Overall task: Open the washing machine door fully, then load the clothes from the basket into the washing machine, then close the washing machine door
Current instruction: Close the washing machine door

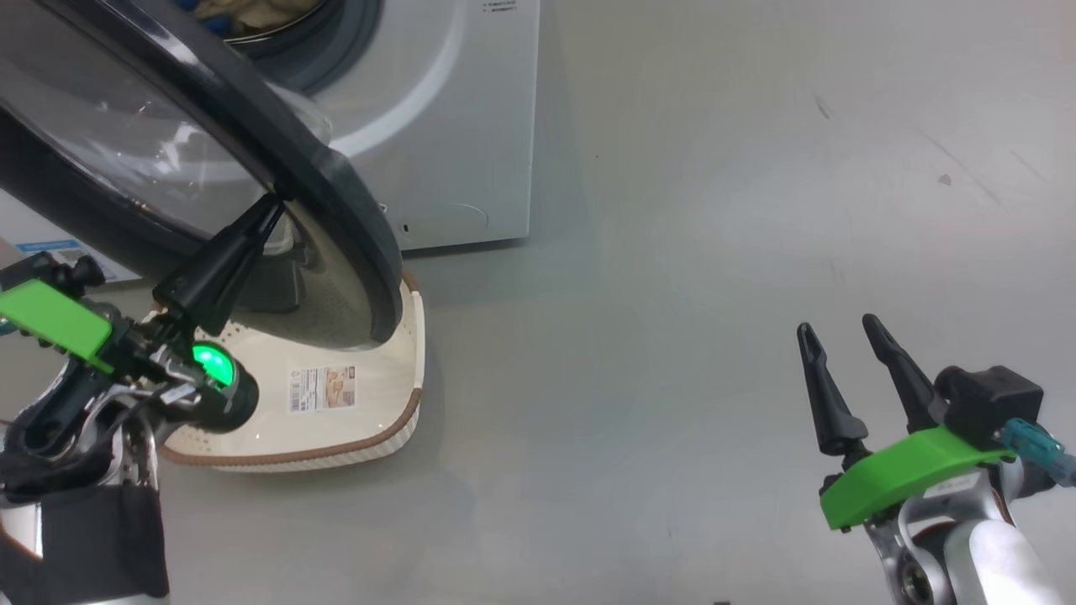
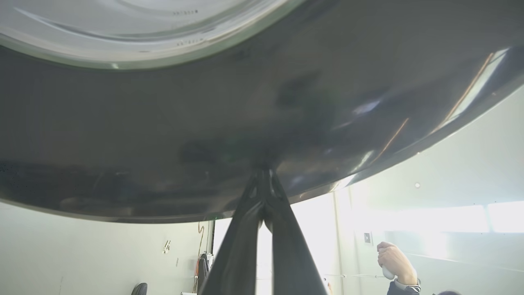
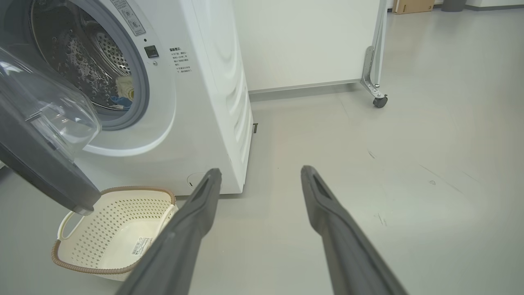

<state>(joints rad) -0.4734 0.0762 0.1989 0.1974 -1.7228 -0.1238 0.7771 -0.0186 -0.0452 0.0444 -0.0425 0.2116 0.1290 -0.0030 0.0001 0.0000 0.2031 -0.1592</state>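
1. My left gripper [image 1: 273, 206], fingers together, touches the door [image 1: 336, 181] rim.
2. My right gripper [image 1: 838, 325], fingers apart, hangs over the floor [image 1: 672, 336].
3. Clothes [image 3: 123, 88] lie in the drum [image 3: 73, 53]; the basket [image 1: 403, 420] sits under the door.

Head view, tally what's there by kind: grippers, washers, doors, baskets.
Grippers: 2, left gripper and right gripper
Washer: 1
Door: 1
Basket: 1
Total: 5

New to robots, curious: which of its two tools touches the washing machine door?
The left tool: shut, tips against the black rim of the washing machine door. The right tool is open, apart from it.
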